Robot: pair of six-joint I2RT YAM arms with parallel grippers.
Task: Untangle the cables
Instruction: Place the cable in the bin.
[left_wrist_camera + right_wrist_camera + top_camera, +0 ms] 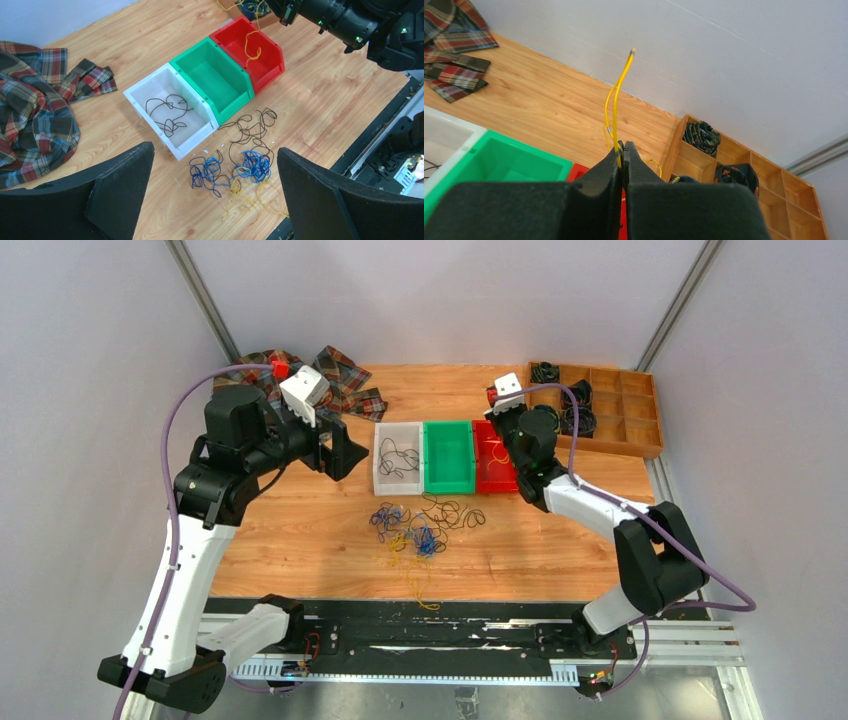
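Observation:
The cables [425, 538] lie as a loose blue, yellow and black tangle [255, 165] on the wooden table in front of three bins. One black cable [167, 114] lies coiled in the white bin [380, 435]. My left gripper [215, 148] hangs open above the table's left side [345, 455], with the tangle seen between its fingers and nothing held. My right gripper [623, 145] is shut on a yellow cable [615, 112] over the red bin [270, 65]. That cable sticks up past the fingertips and also dangles into the bin.
A green bin [447, 430] stands between the white and red ones. A plaid cloth [330, 380] lies crumpled at the back left. A wooden compartment tray [640, 415] with thick black coiled cords sits at the back right. A black rail runs along the near edge.

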